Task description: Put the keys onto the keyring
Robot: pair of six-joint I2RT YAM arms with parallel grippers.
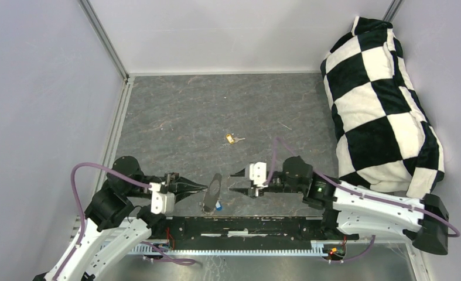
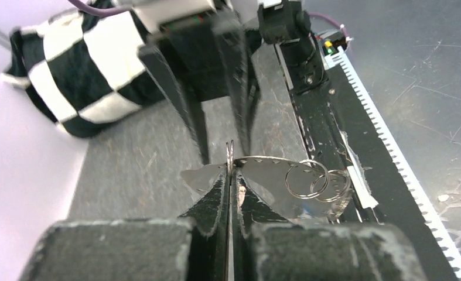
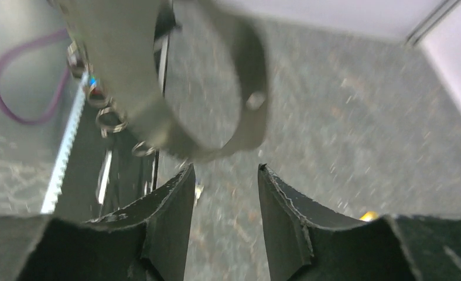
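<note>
My left gripper (image 1: 201, 188) is shut on the edge of the keyring (image 1: 214, 189), a grey-silver curved band held high above the table's near edge. In the left wrist view the band (image 2: 269, 181) sticks out between the shut fingertips, with small split rings (image 2: 307, 178) hanging on it. The blue-headed key (image 1: 218, 205) lies on the table below the band. My right gripper (image 1: 238, 181) faces the band from the right, open and empty. In the right wrist view the band's loop (image 3: 248, 117) hangs just beyond the open fingertips (image 3: 175, 193). The gold key (image 1: 232, 139) lies alone on the table further back.
A black-and-white checkered cushion (image 1: 380, 99) lies along the right wall. A black rail (image 1: 245, 225) runs along the near edge between the arm bases. Grey walls close in the left, back and right sides.
</note>
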